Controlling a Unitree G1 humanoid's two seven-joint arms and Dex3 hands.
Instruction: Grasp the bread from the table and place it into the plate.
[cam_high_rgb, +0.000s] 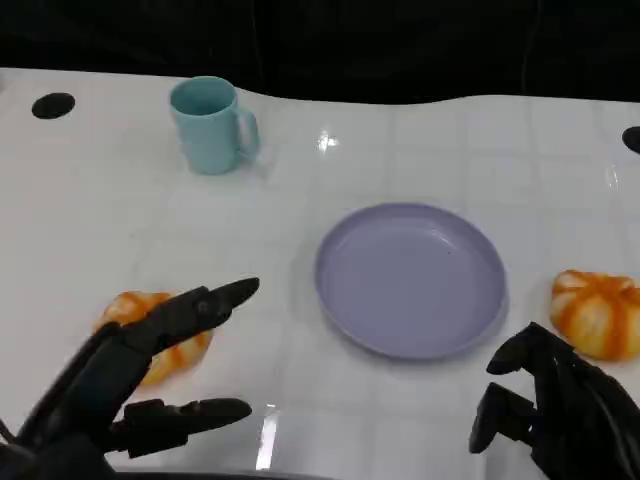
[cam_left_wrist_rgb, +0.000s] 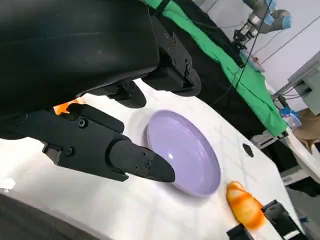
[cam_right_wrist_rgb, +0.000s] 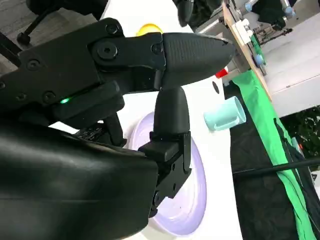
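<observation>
Bread (cam_high_rgb: 150, 345) lies near the table's (cam_high_rgb: 420, 150) front left corner, partly under the left hand (cam_high_rgb: 150, 370), whose fingers are spread above it, holding nothing. The plate (cam_high_rgb: 410, 280) sits mid-table, toward the right of that hand. A second bread (cam_high_rgb: 597, 312) lies by the right edge, just beyond the right hand (cam_high_rgb: 555, 410), fingers loosely curled, empty.
</observation>
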